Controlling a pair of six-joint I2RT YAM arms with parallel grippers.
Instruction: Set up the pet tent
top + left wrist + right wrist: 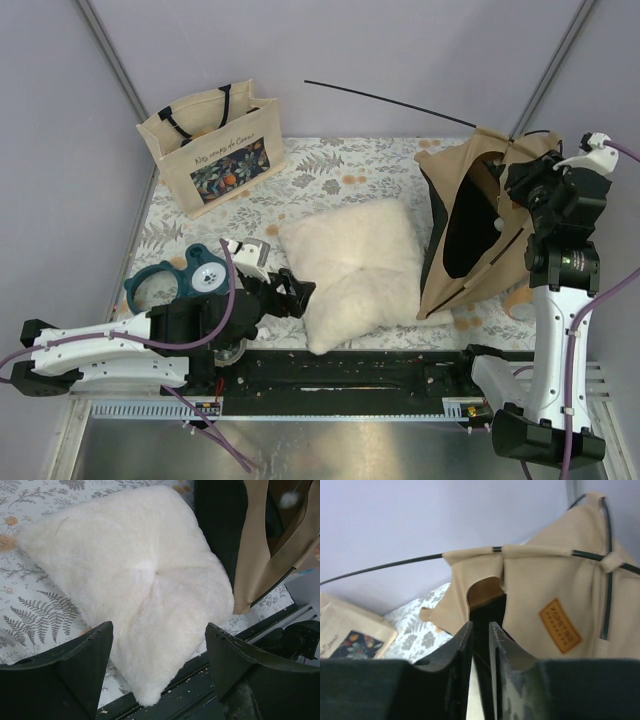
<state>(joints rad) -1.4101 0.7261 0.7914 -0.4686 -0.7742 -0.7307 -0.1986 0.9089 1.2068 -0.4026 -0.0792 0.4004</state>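
Observation:
The tan pet tent [470, 230] stands half-raised at the right of the table, its dark doorway facing left. One thin black pole [390, 98] sticks out far to the left of its top. My right gripper [512, 185] is at the tent's upper right. In the right wrist view its jaws [480, 627] are nearly closed on a dark strip of the tent's edge, left of the brown label [561, 625]. My left gripper [159, 645] hangs open over the near corner of the white pillow [135, 575], holding nothing. A white pompom [287, 499] shows inside the tent.
A beige tote bag [215, 150] with a floral print stands at the back left. The fluffy pillow [350, 270] lies mid-table, close to the tent's left side. A teal ringed object [165, 280] sits beside the left arm. A black rail [340, 370] runs along the near edge.

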